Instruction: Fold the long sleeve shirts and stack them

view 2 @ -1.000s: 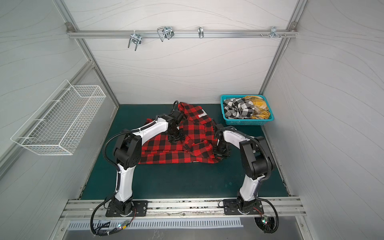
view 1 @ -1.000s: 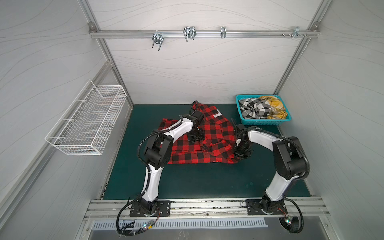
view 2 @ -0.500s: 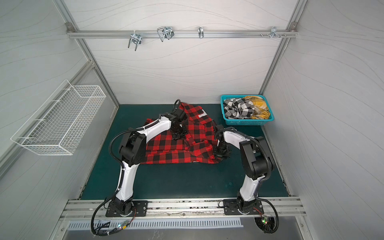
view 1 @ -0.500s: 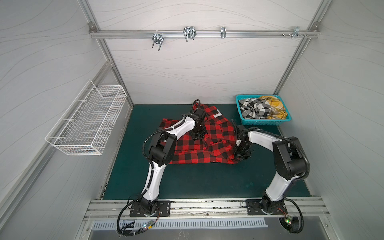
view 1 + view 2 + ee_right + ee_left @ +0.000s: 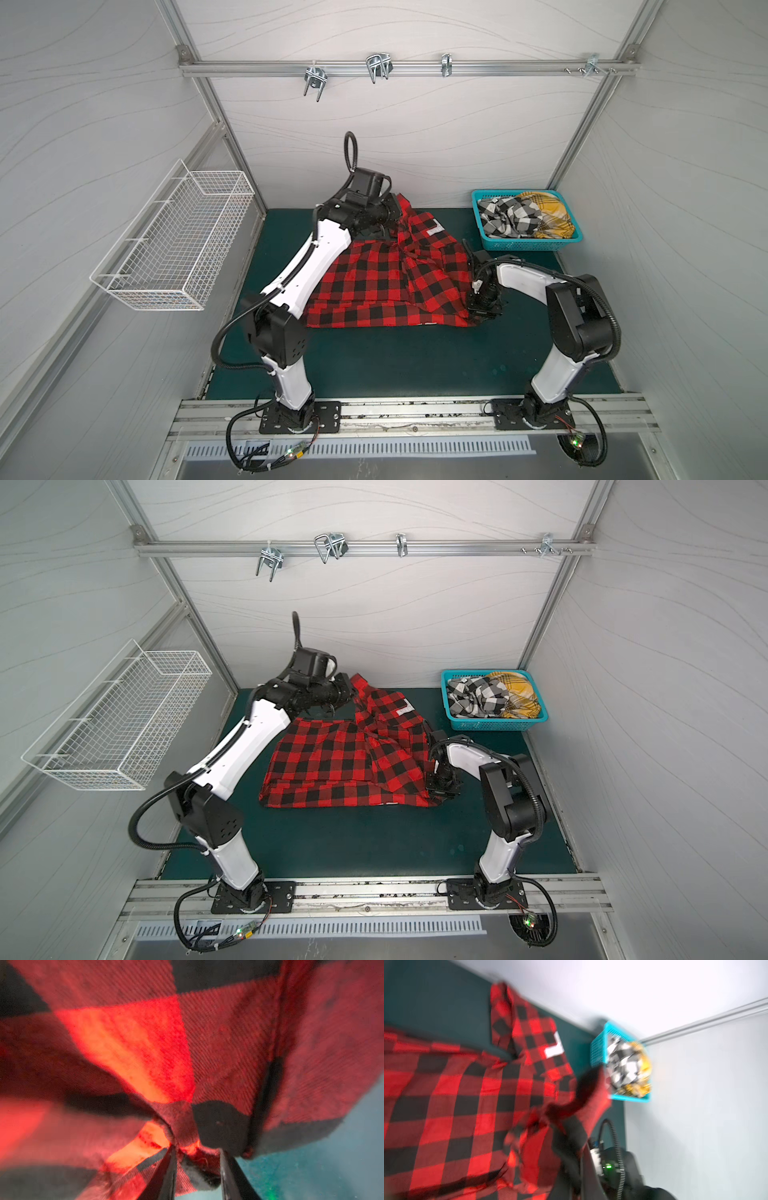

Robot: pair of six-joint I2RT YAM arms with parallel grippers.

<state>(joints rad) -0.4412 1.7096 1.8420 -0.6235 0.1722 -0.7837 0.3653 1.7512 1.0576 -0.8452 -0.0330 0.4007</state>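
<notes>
Cloth bunched between the right gripper [image 5: 197, 1150] tips, clamped on a hem corner of the red-and-black check shirt [image 5: 374, 282]; shows plainly only in the right wrist view. Pinched shut on a lifted far part of it, the left gripper [image 5: 348, 690]: clear in both top views, smeared in the left wrist view. Lies spread on the green mat [image 5: 415, 361]. Three shirts: that one, plus a black-and-white check shirt [image 5: 507, 218] and a mustard plaid shirt [image 5: 550, 216] heaped in one teal basket [image 5: 528, 246]. One wire basket [image 5: 174, 249].

Left arm [image 5: 307, 266] stretches forward, left gripper [image 5: 394, 212] clamped tight; right arm [image 5: 523, 278] folds inward, right gripper [image 5: 480, 318] pinching low.
</notes>
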